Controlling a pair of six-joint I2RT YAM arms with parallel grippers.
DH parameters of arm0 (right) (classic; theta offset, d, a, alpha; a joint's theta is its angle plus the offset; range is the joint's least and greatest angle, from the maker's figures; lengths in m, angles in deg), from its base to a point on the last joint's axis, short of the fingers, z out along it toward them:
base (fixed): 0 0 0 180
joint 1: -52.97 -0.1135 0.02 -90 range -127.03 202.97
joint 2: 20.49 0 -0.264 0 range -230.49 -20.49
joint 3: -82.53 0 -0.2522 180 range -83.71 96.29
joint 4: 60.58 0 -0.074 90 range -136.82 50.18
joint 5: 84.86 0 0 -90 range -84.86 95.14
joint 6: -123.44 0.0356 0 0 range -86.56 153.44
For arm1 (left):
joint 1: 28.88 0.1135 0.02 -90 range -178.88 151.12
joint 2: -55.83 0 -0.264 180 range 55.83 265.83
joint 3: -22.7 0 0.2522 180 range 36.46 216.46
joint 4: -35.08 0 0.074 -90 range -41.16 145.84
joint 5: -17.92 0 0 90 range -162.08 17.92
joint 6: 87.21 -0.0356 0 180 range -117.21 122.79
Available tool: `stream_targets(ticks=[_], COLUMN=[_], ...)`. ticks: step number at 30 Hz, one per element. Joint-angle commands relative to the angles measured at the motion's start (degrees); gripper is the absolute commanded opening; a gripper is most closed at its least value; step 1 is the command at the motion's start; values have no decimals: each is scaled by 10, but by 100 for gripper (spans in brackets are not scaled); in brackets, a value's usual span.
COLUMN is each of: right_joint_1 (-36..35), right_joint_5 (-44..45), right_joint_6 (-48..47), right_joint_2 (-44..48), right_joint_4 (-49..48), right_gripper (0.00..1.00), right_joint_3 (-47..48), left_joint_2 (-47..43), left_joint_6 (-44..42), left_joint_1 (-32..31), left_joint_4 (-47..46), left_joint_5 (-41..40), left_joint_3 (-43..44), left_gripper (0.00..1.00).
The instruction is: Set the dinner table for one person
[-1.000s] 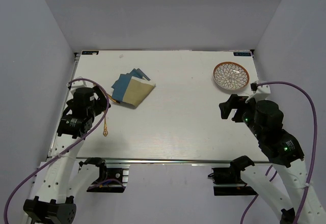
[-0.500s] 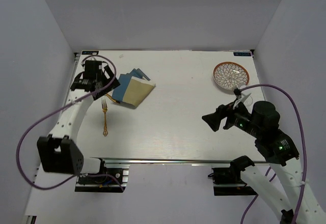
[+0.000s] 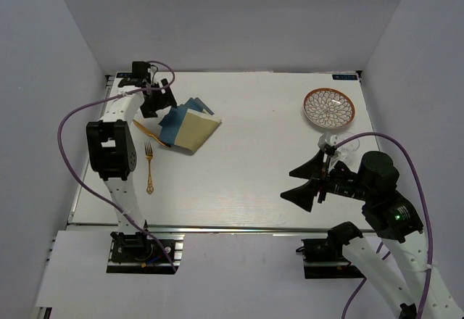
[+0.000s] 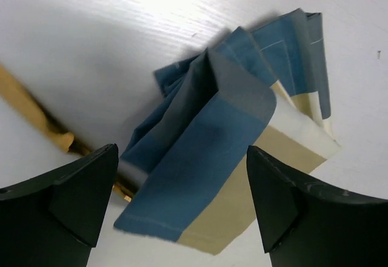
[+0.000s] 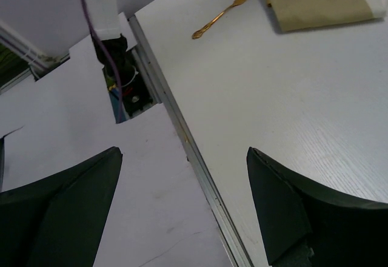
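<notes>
Left gripper [image 3: 155,98] gapes wide, nothing in it, poised over the far-left edge of the crumpled blue-and-beige striped cloth placemat [image 3: 187,126]. Right gripper [image 3: 307,182] is also spread and empty, well apart to the placemat's right. I'd call the job barely started. The placemat sits bunched, not spread, on the large white wood-grain dinner table [image 3: 246,167] that lies under everything. A slim gold metal fork [image 3: 149,165] is just near-left of it, a second gold handle [image 4: 29,110] pokes from under it, and the round orange-rimmed patterned plate [image 3: 329,107] is well off right. All placing remains. Versus a second ago, my left arm has swung from beside the fork out to the placemat and the right gripper has turned sideways; items unmoved.
</notes>
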Motion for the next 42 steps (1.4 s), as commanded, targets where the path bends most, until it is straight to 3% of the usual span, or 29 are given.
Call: stream_targets(ticks=[1,5,8,10,13,14,20,27,31,34,35,36,37,38,39,40,42], right_joint_1=[-2,-2,-1,1,2,0,2,0,1,1,1,0,1,1,0,0,-1], right_joint_5=[-77,-80,-78,-73,-62,-59,-12,172,194,196,198,198,199,199,199,200,204], right_joint_6=[-20,-25,-29,-30,-27,-26,-7,72,99,109,109,110,109,109,108,106,103], right_joint_2=[14,24,20,18,19,18,18,3,-4,0,-3,-3,-5,-7,-8,-11,-11], right_joint_4=[-32,-38,-32,-29,-31,-32,-45,-46,-50,-60,-59,-59,-57,-57,-53,-50,-40], right_gripper=[89,89,89,89,89,89,89,89,89,89,89,89,89,89,89,89,89], right_joint_3=[-15,-18,-8,-2,4,5,1,5,-5,-17,-16,-14,-9,-7,-3,-1,7], left_joint_2=[19,18,33,46,50,47,38,34,4,-87,-145,-172,-219,-220,-252,-266,-302], left_joint_6=[-40,-40,-39,-41,-42,-43,-47,-18,-19,-12,-6,13,25,25,30,29,25], left_joint_1=[12,12,12,12,12,12,6,-13,-49,-98,-109,-133,-157,-157,-187,-203,-236], left_joint_4=[13,-18,-11,-2,7,6,0,-6,6,-51,-115,-146,-202,-224,-235,-245,-269], left_joint_5=[131,177,184,188,205,213,277,290,297,257,247,222,214,214,197,194,182], left_joint_3=[48,19,15,25,44,47,90,203,244,112,0,-55,-153,-154,-224,-255,-329], left_gripper=[93,91,81,71,44,31,0,0,0,0,0,0,6,11,19,41,52])
